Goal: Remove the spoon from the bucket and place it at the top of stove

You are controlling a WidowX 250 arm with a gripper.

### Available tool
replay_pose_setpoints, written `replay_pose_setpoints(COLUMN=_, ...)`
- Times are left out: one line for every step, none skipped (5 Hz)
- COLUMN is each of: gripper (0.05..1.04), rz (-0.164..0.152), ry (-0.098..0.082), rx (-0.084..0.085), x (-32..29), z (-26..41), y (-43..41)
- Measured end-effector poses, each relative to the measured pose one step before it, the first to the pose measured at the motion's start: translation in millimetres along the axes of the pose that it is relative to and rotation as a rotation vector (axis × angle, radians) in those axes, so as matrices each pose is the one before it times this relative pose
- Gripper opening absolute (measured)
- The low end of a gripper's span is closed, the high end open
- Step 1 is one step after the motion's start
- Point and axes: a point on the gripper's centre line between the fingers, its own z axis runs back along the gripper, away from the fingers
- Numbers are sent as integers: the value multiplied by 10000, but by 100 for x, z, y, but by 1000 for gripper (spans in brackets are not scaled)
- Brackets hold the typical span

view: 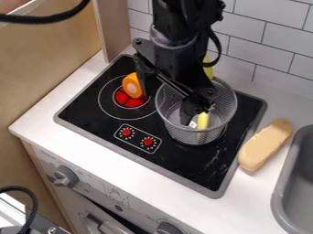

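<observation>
A white countertop (98, 155) runs slantwise across the view, above a grey oven front (92, 187) with round knobs, and white brick-shaped tiles (272, 43) line the wall behind it. Set into the countertop is a black stove (92, 114) with a grey rim. The black robot arm (183, 39) comes in from the top edge, and its gripper (166, 109) hangs over the stove. The gripper is open, its two fingers spread wide: one reaches down into the bucket, the other is outside it, near the orange piece. At the right edge of the view is a grey sink (299, 183). The bucket (194, 136), a round silver mesh basket, stands upright on the right half of the stove. Between the stove and the sink lies a long tan piece (265, 145) shaped like a bread loaf. The yellow spoon (203, 119) is in the bucket, its lower part seen close beside the finger there and its yellow-green upper part rising past the far rim; the arm hides the middle. A small orange piece (131, 86) with a paler centre sits at the red left burner (129, 100). Smallest are two red dials (126, 132) on the stove's front part.
</observation>
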Motion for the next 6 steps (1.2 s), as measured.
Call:
replay_pose_setpoints(gripper=989, rz=-8, ry=181, rx=2, x=-312, z=-460, y=-81)
replay_pose_setpoints(gripper=989, rz=81, ry=30, rx=134, x=961, z=-1323, y=170)
replay_pose_setpoints(gripper=989, rz=366, ry=-84, rx=220, x=1264, z=-785, y=-61)
replay_pose_setpoints(gripper=989, rz=211, ry=-209, rx=110, x=990, z=-711, y=-336)
replay_pose_setpoints(gripper=989, rz=185, ry=-307, rx=89, x=555, z=-470, y=-477)
replay_pose_setpoints(gripper=989, rz=2, ry=-329, rx=52, x=65, z=-715, y=-79)
